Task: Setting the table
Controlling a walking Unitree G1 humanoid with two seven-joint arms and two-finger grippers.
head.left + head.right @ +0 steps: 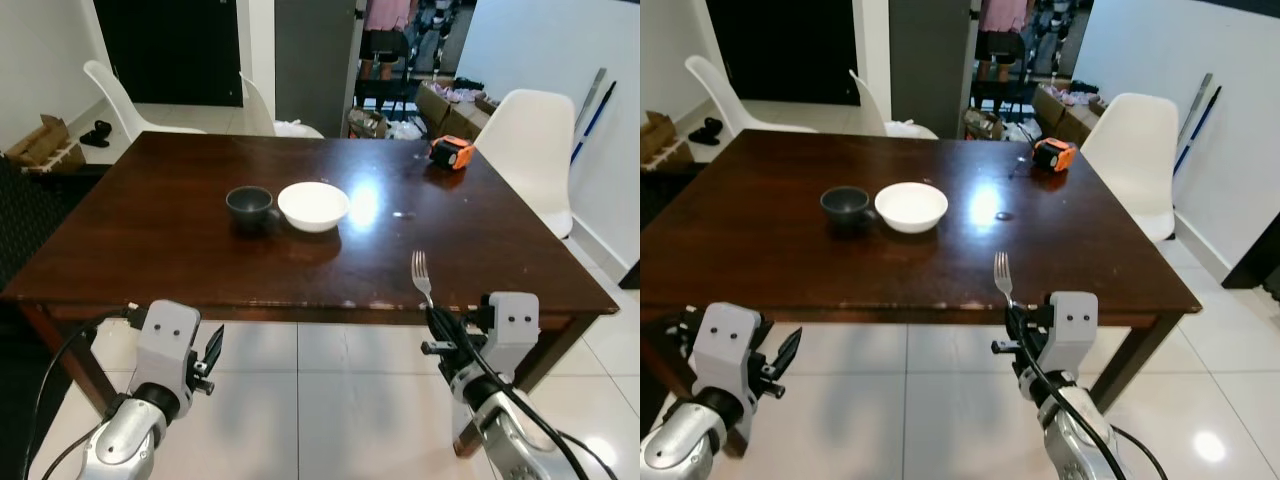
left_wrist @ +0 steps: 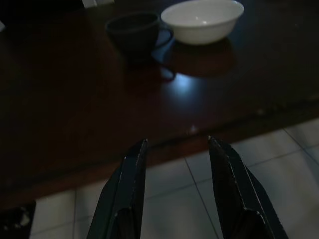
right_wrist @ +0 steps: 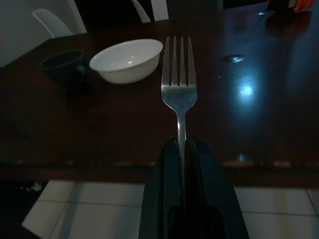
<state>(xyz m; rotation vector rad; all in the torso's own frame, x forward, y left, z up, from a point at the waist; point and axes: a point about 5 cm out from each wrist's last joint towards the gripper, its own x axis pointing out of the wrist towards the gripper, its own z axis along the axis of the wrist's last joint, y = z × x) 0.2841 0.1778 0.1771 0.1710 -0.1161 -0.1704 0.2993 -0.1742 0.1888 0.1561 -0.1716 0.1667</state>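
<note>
A robot stands at the near edge of a dark wooden table [image 1: 150, 230], both arms raised just short of it. The right gripper [image 3: 182, 142] is clamped on the handle of a fork [image 3: 179, 89], tines pointing up and forward over the table edge, likely so it can be carried in and laid down flat. The left gripper [image 2: 174, 149] hangs empty over the floor tiles, fingers apart. Mid-table, a white bowl [image 1: 313, 205] sits just beside a dark cup [image 1: 249, 204]; the fork probably belongs near the bowl. An orange tape measure [image 1: 451, 152] lies at the far right corner
</note>
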